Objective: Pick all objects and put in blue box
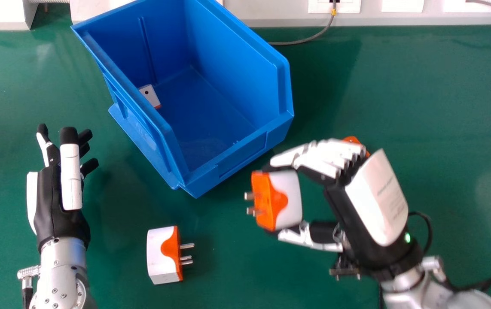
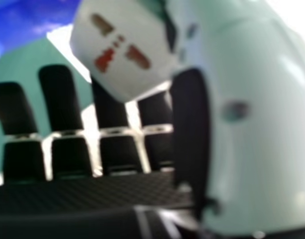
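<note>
A blue open-fronted storage bin [image 1: 239, 156] stands on the green counter [image 1: 443, 98], set at an angle, with its low front lip toward the robot. The right hand [image 1: 376, 197], on the robot's right of the bin's front, carries a white-and-orange plug adapter [image 1: 288, 199] above the counter. Its fingers [image 1: 327, 154] are bent over the upper side of this adapter in the head view and its thumb [image 1: 309, 242] lies against the opposite side, the two set apart by the adapter's width; the metal prongs point toward the robot's left. In the right hand view, the adapter's white socket face, with its dark slots, lies between fingers and thumb. A second plug adapter [image 1: 157, 259] rests on the counter between the two hands, well apart from either, its prongs pointing toward the robot's right. A third adapter [image 1: 148, 93], partly hidden by the near rim, lies inside the bin beside its left wall. An orange object [image 1: 352, 140], mostly concealed, appears just beyond the right hand's fingers. The left hand [image 1: 47, 193] is over the counter to the left of the bin, its fingers extended and loosely spread, grasping nothing. Behind the counter, a grey cable [image 1: 314, 38] runs to a wall socket [image 1: 342, 6].
</note>
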`<state>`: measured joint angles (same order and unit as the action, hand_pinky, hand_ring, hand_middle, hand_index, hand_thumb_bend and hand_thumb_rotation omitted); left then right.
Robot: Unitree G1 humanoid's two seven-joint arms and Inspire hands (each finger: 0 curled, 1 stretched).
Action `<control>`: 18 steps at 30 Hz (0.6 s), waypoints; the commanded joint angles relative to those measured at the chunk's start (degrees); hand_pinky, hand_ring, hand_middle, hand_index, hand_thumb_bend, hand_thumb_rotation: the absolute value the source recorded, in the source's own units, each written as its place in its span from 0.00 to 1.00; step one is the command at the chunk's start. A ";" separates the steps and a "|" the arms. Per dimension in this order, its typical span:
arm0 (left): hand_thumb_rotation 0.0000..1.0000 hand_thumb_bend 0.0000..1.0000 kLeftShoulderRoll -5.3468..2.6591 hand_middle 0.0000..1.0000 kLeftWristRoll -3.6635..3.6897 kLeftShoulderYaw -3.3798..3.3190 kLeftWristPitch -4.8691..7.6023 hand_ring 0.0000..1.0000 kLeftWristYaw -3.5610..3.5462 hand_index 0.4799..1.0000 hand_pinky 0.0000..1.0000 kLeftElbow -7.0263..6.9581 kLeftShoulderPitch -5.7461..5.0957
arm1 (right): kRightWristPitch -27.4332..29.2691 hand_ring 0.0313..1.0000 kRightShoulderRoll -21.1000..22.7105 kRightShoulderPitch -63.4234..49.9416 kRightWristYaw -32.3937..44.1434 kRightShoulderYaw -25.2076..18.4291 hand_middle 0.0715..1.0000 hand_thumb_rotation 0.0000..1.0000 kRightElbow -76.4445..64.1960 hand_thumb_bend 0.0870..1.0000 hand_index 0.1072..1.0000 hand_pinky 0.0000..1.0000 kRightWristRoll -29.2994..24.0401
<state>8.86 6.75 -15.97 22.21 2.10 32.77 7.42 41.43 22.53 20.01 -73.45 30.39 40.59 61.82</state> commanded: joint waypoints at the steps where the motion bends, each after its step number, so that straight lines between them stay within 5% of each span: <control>1: 0.99 0.94 0.37 0.86 -0.58 0.11 1.51 0.90 0.18 0.90 0.84 0.62 1.21 | -1.56 0.44 -0.57 4.16 -3.64 -1.37 0.50 0.00 -1.65 0.45 0.41 0.35 -0.17; 18: 0.99 0.93 0.12 0.86 -0.99 0.87 3.01 0.90 1.76 0.91 0.84 4.75 3.72 | -10.85 0.45 -4.02 23.40 4.35 -1.33 0.49 0.00 -0.55 0.45 0.40 0.35 -0.67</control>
<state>8.85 6.57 -15.37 24.11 3.80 37.47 10.16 31.50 17.72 41.03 -70.86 29.09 40.85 61.33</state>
